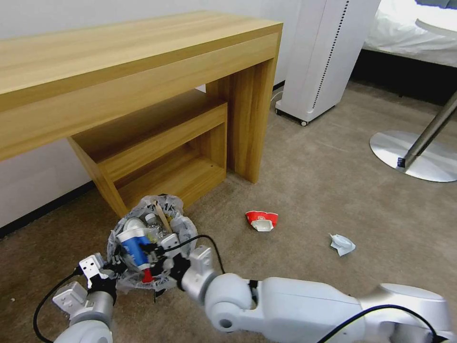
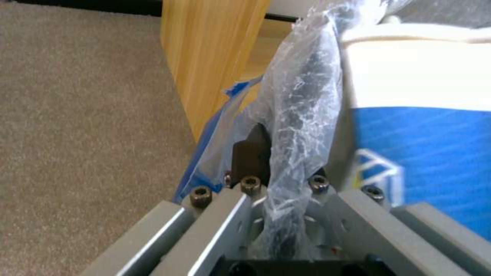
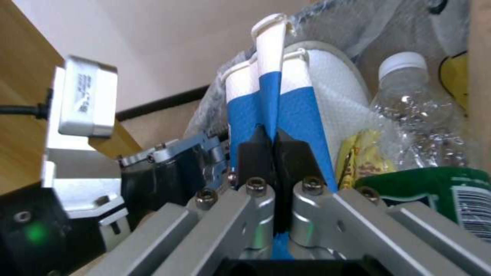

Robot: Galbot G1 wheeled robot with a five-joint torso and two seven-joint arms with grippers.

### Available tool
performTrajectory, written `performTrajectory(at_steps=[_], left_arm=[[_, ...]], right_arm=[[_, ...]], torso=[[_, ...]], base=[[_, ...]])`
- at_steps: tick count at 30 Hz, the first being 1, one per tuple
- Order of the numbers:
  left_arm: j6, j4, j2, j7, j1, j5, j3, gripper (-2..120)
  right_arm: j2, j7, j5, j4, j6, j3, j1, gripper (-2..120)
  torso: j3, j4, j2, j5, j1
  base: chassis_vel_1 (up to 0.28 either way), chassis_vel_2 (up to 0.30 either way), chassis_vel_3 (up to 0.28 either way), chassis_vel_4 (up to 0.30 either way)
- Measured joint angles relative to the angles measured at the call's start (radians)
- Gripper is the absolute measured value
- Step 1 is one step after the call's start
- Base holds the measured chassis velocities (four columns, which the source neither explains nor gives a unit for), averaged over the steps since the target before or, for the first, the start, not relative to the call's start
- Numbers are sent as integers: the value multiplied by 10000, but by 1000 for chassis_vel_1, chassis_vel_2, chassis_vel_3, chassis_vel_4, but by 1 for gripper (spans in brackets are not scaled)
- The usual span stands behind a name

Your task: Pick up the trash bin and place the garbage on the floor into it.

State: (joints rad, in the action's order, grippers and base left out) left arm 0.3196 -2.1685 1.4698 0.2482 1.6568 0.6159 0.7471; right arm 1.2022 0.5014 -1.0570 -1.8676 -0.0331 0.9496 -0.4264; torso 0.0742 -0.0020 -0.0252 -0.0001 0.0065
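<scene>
Right wrist view: right gripper (image 3: 271,147) clenched on blue-white cup (image 3: 286,99); left gripper (image 2: 279,153) pinching trash bin (image 2: 302,103) liner.

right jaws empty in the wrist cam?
No: in the right wrist view the right gripper has its jaws shut on a flattened blue-and-white paper cup, which sticks out between them.

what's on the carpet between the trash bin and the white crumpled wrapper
In the head view, a crushed red paper cup lies on the floor between the trash bin and the white wrapper.
</scene>
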Motion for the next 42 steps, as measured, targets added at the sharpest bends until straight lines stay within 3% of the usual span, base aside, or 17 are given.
performTrajectory(at_steps=[10,28,42], left_arm=[[-58,-74,-7,-6,96,8,53,0],[-239,-397,68,-188,476,-193,-8,0],[-249,-210,100,-211,434,-285,-45,0]], right_arm=[[633,515,45,644,-333,219,48,0],[1075,1242,25,1280,-931,282,-72,0],[610,1105,222,531,-846,-61,-234,47]], torso=[[0,-2,0,-1,0],[-1,-1,0,1,-1],[0,-1,0,1,-1]], base=[[0,0,0,0],[0,0,0,0],[0,0,0,0]])
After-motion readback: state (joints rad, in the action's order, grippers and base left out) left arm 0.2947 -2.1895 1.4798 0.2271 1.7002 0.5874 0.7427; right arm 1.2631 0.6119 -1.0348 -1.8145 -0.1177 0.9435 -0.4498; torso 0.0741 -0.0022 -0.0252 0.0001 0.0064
